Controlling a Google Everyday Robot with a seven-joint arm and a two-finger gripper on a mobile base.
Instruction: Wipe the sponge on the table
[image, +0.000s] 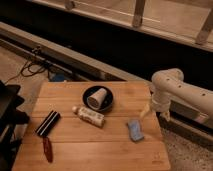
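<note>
Sponge (134, 130) is lying near the table (100, 150) edge. My claw (148, 113), hanging at its one o'clock, is still, well above the table. Wide open, I can tell.

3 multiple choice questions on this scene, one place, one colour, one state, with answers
1. Where is the small light-blue rectangular sponge? A) on the floor B) on the light-brown wooden table, near its right edge C) on the arm
2. What colour is the round bowl holding the white cup? A) black B) yellow C) green
3. How is the white patterned bottle? A) upright B) lying on its side C) snapped in two

1 B: on the planks, close to the pincer at the right edge. 2 A: dark rim around the cup. 3 B: flat before the bowl.
</note>
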